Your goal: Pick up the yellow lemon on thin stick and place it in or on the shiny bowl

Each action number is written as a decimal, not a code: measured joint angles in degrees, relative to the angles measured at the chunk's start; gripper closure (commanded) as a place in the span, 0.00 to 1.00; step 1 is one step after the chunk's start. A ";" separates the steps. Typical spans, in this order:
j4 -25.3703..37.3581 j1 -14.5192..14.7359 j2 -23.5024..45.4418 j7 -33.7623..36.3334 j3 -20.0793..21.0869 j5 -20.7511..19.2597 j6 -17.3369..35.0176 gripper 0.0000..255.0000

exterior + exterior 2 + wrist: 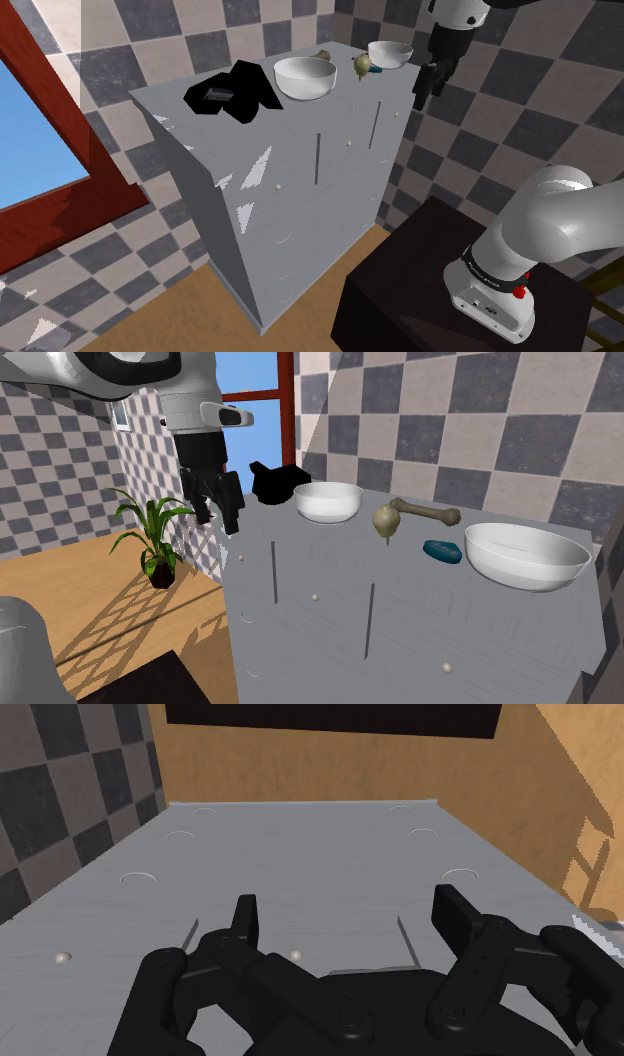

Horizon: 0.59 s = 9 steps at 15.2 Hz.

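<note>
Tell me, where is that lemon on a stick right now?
In the second exterior view the lemon lies on the grey dresser between the far white bowl and the near white bowl, a teal object just to its right.

Checkered grey-and-white walls are enclosing the room. A grey dresser with drawers is standing by the wall on a wooden floor. A red-framed window is showing blue sky at the shoulder view's left. Sunlight is streaking the floor near a potted plant.
</note>
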 measured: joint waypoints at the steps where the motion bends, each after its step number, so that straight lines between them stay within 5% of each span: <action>1: 0.00 0.00 0.00 0.00 0.00 0.00 0.00 0.00; 9: 5.88 1.47 9.96 -14.16 -9.31 -1.67 8.23 0.00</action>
